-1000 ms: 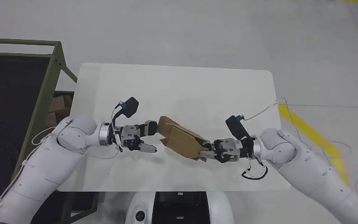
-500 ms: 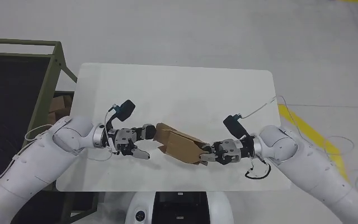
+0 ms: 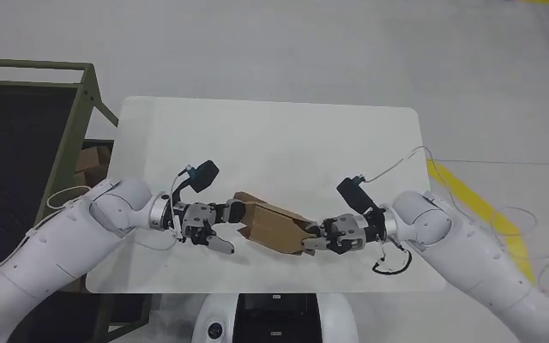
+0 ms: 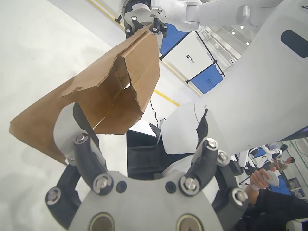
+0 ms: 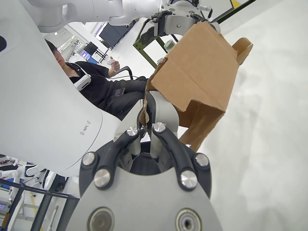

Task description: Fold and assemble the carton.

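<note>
A brown carton, partly folded with torn flap edges, is held just above the white table between both arms. My right gripper is shut on the carton's edge at its right end, the fingers pinching the cardboard. My left gripper stands open at the carton's left end. In the left wrist view one finger lies against the carton and the other finger is well apart from it. The right gripper shows at the carton's far end there.
A green-framed cart holding cardboard pieces stands left of the table. A black cable loops under the right arm near the table's front edge. The far half of the table is bare.
The carton and both grippers have shifted toward the table's front edge. The left gripper has come in closer along the carton's left end, still open.
</note>
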{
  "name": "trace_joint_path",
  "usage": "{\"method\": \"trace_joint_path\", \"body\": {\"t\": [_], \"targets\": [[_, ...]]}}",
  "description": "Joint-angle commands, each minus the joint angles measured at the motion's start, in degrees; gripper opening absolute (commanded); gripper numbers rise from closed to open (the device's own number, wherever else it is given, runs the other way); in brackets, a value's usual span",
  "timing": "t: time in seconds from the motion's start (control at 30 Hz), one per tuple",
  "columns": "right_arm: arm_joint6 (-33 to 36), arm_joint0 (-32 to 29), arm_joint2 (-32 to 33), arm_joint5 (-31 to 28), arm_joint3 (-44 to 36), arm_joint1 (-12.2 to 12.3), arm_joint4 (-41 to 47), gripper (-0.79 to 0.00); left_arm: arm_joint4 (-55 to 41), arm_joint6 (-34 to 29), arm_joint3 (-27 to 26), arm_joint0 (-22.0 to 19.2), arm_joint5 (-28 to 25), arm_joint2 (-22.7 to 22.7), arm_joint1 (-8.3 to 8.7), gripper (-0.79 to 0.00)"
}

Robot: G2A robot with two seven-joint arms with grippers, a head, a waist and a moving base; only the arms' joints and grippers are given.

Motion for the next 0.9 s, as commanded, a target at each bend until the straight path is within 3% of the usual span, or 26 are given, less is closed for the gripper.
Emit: {"method": "trace_joint_path", "body": {"t": [0.0, 0.53, 0.87], "targets": [[0.0, 0.1, 0.0, 0.0, 0.1, -0.2, -0.1, -0.785, -0.1, 0.0, 0.1, -1.2, 0.0, 1.3, -0.07, 0.0], [0.0, 0.8, -1.0, 0.0, 0.9, -1.0, -0.2, -0.785, 1.0, 0.0, -0.1, -8.1, 0.0, 9.7, -0.13, 0.0], [0.0, 1.5, -2.1, 0.0, 0.8, -1.2, -0.4, -0.785, -3.3, 0.0, 1.7, -9.7, 0.0, 10.4, -0.42, 0.0]]}}
